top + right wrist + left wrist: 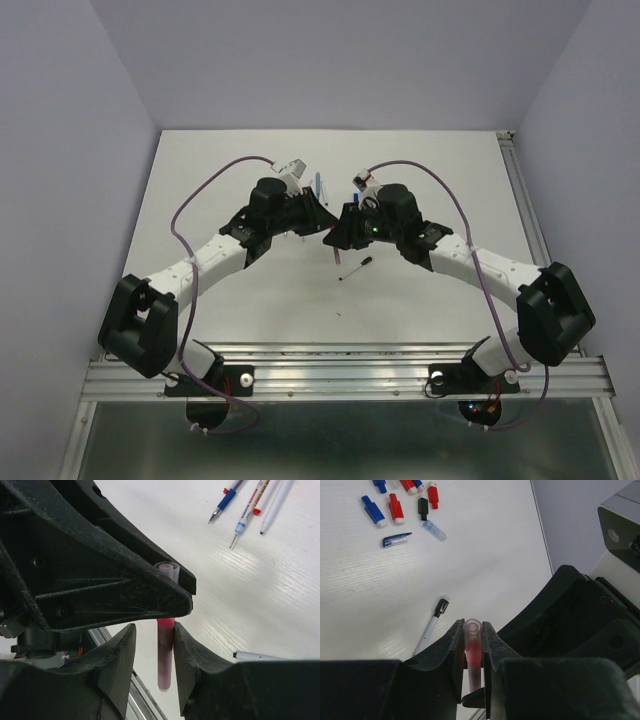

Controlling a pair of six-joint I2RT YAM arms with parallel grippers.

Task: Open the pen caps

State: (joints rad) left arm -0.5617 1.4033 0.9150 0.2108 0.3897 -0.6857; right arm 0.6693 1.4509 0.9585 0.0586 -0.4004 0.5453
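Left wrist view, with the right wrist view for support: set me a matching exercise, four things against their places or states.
1. red-tinted tube
2. pen with a black end
3. pen caps
4. right hand

A. lying alone on the table
B. fingers apart around the tube
C. pinched in the left hand
D. clustered together, red, blue and black

Pairs: 1-C, 2-A, 3-D, 4-B.
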